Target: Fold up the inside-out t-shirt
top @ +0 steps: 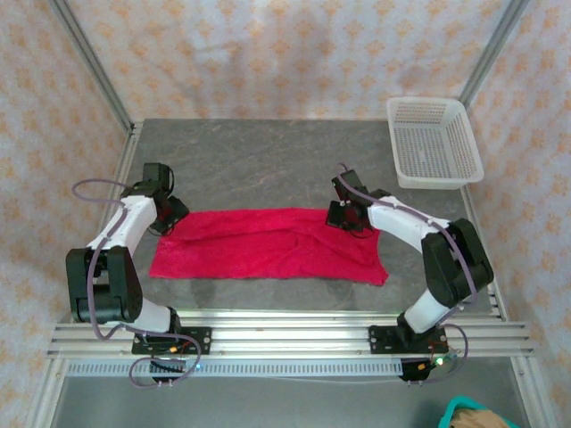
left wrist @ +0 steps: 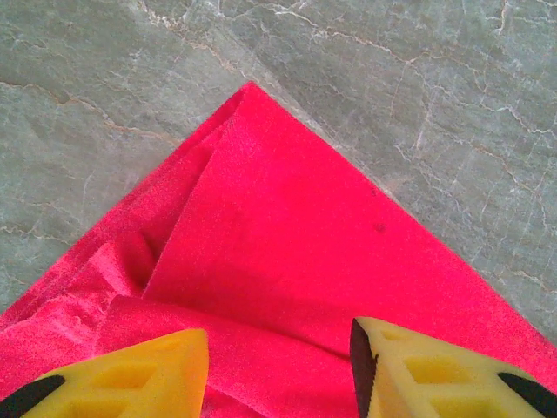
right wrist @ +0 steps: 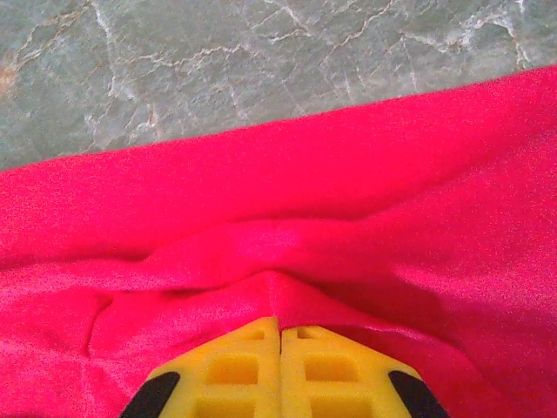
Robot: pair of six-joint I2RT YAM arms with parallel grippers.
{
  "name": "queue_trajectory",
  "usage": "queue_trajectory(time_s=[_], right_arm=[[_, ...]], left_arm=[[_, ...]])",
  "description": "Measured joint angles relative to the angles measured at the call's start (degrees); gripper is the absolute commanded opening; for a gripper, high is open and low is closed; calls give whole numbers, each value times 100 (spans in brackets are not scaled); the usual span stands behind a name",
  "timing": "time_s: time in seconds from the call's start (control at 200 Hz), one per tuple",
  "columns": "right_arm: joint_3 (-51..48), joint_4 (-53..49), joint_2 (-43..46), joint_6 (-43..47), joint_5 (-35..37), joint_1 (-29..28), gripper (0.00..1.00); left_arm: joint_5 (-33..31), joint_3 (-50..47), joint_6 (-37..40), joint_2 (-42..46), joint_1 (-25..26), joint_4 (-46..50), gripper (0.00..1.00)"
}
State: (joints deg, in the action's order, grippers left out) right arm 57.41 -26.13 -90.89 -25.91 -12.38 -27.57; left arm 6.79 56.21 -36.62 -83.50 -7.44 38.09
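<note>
Here's the red t-shirt (top: 268, 245), stretched out as a long band across the middle of the grey marbled table (top: 268, 160), running left to right, with its near right corner dipping towards the arm bases. The left gripper (top: 168, 214) sits right at the shirt's far left corner. From its wrist camera you can see the yellow fingers (left wrist: 157, 374) spread well apart above the cloth, with a folded layer lying flat between them and the pointed corner of the fabric jutting out over bare table. Over on the other side, the right gripper (top: 343, 216) is down on the shirt's far edge, right of centre. Its wrist view shows the two yellow fingers (right wrist: 235, 366) pressed tight together, only a thin seam between them, and a ridge of red fabric puckering up into the tips, so that looks like a pinch on the cloth. Creases fan out left and right from that spot. The white mesh basket (top: 434, 143) stands at the far right corner of the table, well apart from the shirt.
</note>
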Motion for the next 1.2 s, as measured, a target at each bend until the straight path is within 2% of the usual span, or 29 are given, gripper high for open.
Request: queue_trajectory(time_s=[0.14, 0.215, 0.27, 0.325, 0.425, 0.53, 0.61, 0.726, 0.826, 0.946, 1.086, 1.201], right_arm=[[-175, -142, 782, -223, 42, -455, 0], [-450, -138, 1349, -437, 42, -780, 4], [-699, -136, 1690, -643, 35, -990, 9], [-992, -96, 1937, -837, -9, -1176, 20], [-1523, 15, 2188, -1305, -157, -1510, 33], [-1878, -17, 2553, -1705, -210, -1878, 40], [-1880, -177, 3001, -1775, 13, -1923, 50], [-1558, -527, 3412, -1637, 540, -1563, 52], [-1152, -535, 3010, -1250, 793, -741, 51], [-695, -474, 1812, -719, 946, 26, 50], [-221, -468, 553, -254, 861, 304, 50], [42, -435, -42, 7, 568, 326, 48]], left_arm=[[2, 0, -2, 0, 35, 0, 47], [2, 0, -24, 0, 55, 0, 47], [2, 0, -50, 0, 74, 0, 47], [2, -2, -70, 11, 101, 0, 47], [2, -4, -96, 55, 138, 0, 47], [2, -4, -105, 63, 151, 0, 46], [0, -4, -105, 63, 186, 0, 46], [0, -4, -105, 59, 247, 0, 46], [0, -4, -105, 39, 297, -2, 46], [2, -4, -105, -48, 334, -4, 46], [2, -4, -105, -146, 334, -22, 46], [2, -4, -103, -254, 334, -24, 46]])
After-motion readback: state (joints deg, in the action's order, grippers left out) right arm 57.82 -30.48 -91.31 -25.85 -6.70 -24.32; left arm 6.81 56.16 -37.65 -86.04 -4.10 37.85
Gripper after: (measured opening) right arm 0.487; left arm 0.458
